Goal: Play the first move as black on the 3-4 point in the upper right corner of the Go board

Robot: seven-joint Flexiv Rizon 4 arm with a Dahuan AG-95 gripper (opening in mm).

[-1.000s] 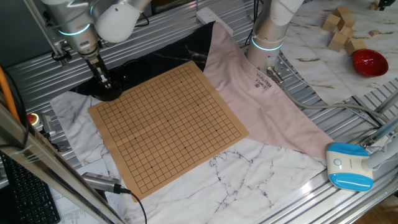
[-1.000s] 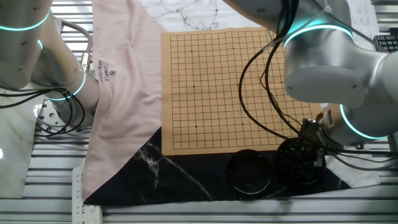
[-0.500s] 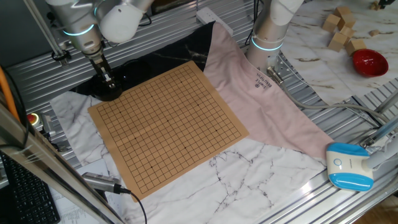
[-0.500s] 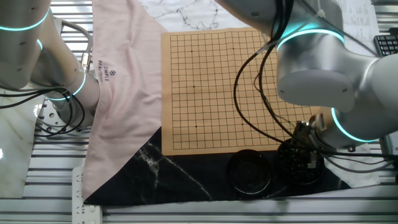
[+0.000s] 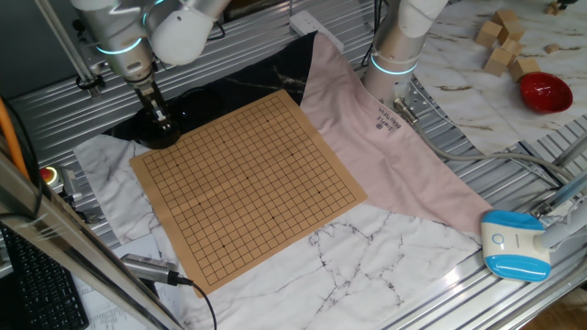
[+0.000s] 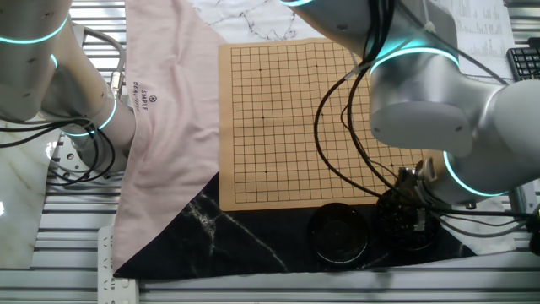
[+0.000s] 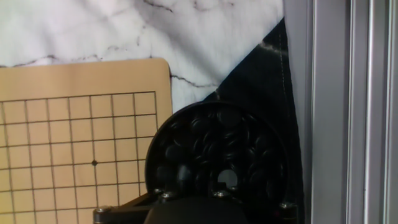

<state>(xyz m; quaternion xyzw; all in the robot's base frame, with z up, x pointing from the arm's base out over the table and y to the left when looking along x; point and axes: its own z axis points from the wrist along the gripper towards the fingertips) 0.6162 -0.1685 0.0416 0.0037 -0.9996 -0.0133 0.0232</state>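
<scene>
At the upper left of one fixed view the gripper (image 5: 158,117) hangs over a dark bowl (image 5: 163,136) that sits just off the upper-left corner of the board (image 5: 248,179). The board lies flat on the desk (image 5: 385,247), filling the middle of the frame, and no stone shows on its grid. A pink cloth (image 5: 385,137) spreads to its right.

In the other fixed view the board (image 6: 295,118) takes the upper centre, the cloth (image 6: 164,127) the left, and two dark bowls stand along the lower edge; the arm covers the right-hand one (image 6: 405,221), the left one (image 6: 338,232) stands uncovered.

The hand view looks straight down into the bowl of black stones (image 7: 217,152), lower centre, with the board's corner (image 7: 81,124) at left. The fingertips are hidden below the frame, so I cannot tell whether the jaws are spread or closed, or whether they hold a stone.

The step in hand looks like fetching one black stone. Doing it well likely means pinching a single stone by its edges, lifting straight up clear of the rim, and only then travelling over the board, so nothing drags the bowl or nudges the board.
</scene>
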